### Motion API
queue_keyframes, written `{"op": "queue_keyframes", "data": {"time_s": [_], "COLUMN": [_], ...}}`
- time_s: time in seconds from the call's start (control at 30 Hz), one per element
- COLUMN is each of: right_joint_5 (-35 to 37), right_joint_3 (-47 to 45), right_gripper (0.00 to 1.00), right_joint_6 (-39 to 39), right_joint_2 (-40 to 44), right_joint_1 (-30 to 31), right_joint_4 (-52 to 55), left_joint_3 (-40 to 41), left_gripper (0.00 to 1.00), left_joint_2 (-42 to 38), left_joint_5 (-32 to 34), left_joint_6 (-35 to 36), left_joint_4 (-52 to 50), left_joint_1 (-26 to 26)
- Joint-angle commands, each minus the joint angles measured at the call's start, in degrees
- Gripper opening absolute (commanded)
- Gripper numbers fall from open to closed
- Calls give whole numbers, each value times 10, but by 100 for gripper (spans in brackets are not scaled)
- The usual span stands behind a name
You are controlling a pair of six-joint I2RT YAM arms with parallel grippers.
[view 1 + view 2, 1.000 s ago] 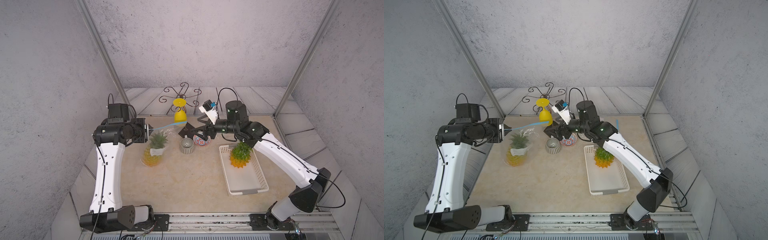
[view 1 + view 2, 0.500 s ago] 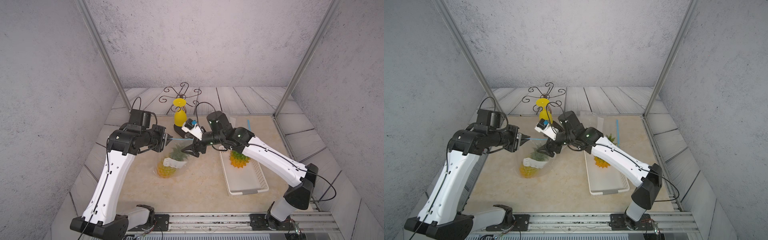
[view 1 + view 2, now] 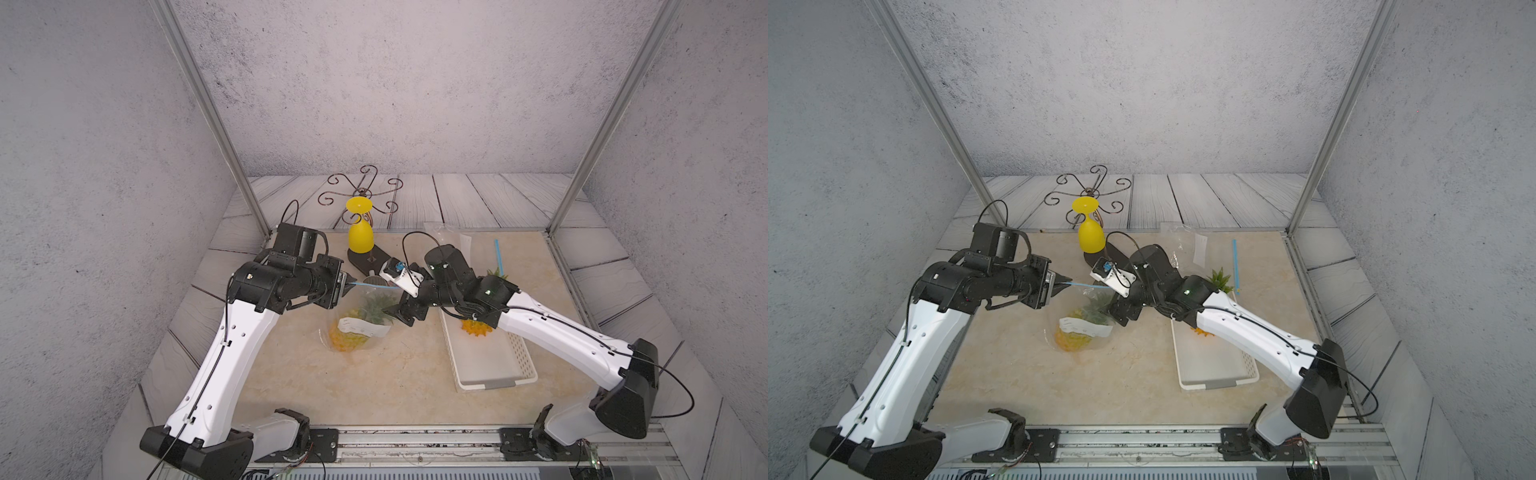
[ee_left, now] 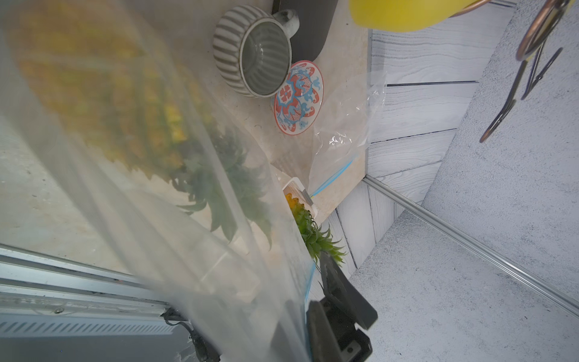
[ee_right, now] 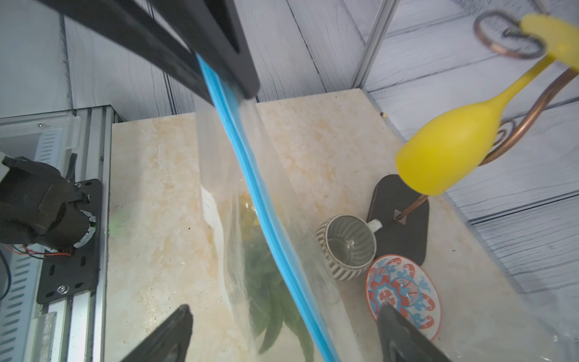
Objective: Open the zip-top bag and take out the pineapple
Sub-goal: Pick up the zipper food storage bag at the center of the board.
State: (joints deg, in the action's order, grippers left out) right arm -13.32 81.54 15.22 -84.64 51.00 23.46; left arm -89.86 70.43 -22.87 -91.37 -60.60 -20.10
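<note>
Your left fingers [image 3: 348, 282] are pinched tight on one end of the blue zip strip [image 3: 370, 285]. The zip-top bag [image 3: 361, 320] hangs from them over the middle of the table [image 3: 374, 390], and the pineapple [image 3: 345, 338] is inside with its crown nearest the strip. Your right fingers [image 3: 399, 314] stand wide apart, holding nothing. In the right wrist view the strip runs between the 2 of them, touching neither. The left part of the left wrist view is mostly blurred film. You cannot tell whether the bag's bottom rests on the table.
</note>
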Motion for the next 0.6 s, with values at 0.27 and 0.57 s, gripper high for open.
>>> {"op": "queue_keyframes", "data": {"time_s": [0.27,0.57], "right_joint_5": [-68,-32], "right_joint_3": [123,122], "right_gripper": [65,0], "right_joint_6": [27,9], "right_joint_2": [-110,-74], "right_joint_1": [-21,-21], "right_joint_4": [81,108], "left_joint_3": [-21,-15], "left_gripper": [0,2], "left_joint_2": [-3,-14], "left_joint_5": [0,19], "left_joint_6": [9,11], "left_joint_4": [47,43], "left_joint_1": [-5,-3]}}
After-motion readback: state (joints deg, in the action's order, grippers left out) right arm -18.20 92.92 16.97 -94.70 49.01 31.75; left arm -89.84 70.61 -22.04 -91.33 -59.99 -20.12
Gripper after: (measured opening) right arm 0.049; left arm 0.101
